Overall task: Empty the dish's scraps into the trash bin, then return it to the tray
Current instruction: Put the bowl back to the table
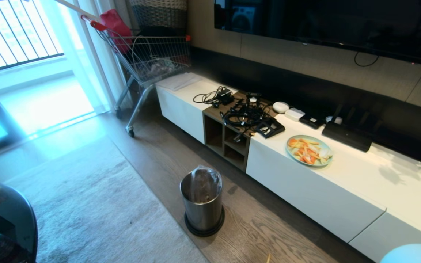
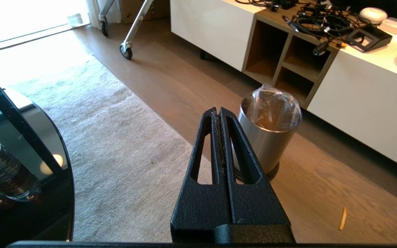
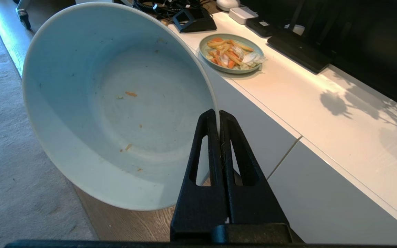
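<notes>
I see wood floor and a grey rug (image 1: 97, 204); the trash bin (image 1: 202, 204) stands beside a long white worktop (image 1: 371, 179). My right tool (image 3: 218, 120) is clamped on the dish (image 3: 115, 103); the left tool (image 2: 219, 113) is pressed together.

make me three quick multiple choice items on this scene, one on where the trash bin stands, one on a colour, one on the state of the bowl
1. Where does the trash bin stand?
A. on the white cabinet
B. on the wood floor in front of the cabinet
C. inside the shopping cart

2. What colour is the plate of orange and yellow strips?
A. pale green
B. black
C. red

3. What state is the bowl in?
A. heaped with carrot slices on the cabinet
B. lying upside down on the rug
C. nearly empty, rim pinched by the right gripper

Answers:
1 B, the head view shows it on the floorboards between the rug and the white cabinet.
2 A, its rim reads pale green on the cabinet top.
3 C, the right wrist view shows only tiny crumbs inside and the shut fingers clamping the rim.
</notes>
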Tool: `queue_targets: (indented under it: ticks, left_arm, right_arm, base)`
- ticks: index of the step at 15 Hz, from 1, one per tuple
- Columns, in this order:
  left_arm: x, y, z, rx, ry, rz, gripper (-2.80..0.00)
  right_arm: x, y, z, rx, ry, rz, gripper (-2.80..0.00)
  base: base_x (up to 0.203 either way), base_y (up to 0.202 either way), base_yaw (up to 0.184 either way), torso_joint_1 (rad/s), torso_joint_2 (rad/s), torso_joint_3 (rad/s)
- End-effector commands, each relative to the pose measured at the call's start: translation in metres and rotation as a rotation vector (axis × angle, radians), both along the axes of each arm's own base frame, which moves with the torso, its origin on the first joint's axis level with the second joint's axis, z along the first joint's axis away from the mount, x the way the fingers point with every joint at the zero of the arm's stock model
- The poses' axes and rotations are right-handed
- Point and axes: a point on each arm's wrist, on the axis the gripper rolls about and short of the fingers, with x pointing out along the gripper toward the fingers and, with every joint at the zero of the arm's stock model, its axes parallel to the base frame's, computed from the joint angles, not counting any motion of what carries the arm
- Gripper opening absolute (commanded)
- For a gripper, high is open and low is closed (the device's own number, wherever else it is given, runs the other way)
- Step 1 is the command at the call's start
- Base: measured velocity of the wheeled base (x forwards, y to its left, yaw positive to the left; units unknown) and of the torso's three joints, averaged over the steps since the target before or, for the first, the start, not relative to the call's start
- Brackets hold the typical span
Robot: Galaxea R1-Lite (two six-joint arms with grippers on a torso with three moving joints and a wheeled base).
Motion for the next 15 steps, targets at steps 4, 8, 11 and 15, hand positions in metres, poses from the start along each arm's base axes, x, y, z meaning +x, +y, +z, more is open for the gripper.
queue_targets:
  ticks: [4, 8, 11, 15]
  left_arm:
    - [0.0, 0.0, 0.0, -0.002, -0.001, 0.001, -2.8]
    - [0.0, 0.0, 0.0, -0.002, -0.001, 0.002, -2.8]
    - [0.0, 0.0, 0.0, 0.0, -0.001, 0.001, -2.8]
    - [0.0, 0.0, 0.0, -0.002, -0.001, 0.001, -2.8]
  right_arm:
    - [0.0001, 0.0, 0.0, -0.001, 0.001, 0.001, -2.8]
    - [0.0001, 0.0, 0.0, -0.001, 0.001, 0.001, -2.8]
    - [0.0001, 0.0, 0.0, -0.001, 0.001, 0.001, -2.8]
    - [0.0001, 0.0, 0.0, -0.001, 0.001, 0.001, -2.8]
  base:
    - [-0.069, 0.0, 0.001, 0.005, 0.0, 0.001]
    - [-0.19, 0.0, 0.0, 0.002, 0.0, 0.004]
    - [-0.173, 0.0, -0.003, 0.0, 0.0, 0.003]
    - [-0.019, 0.0, -0.001, -0.002, 0.0, 0.002]
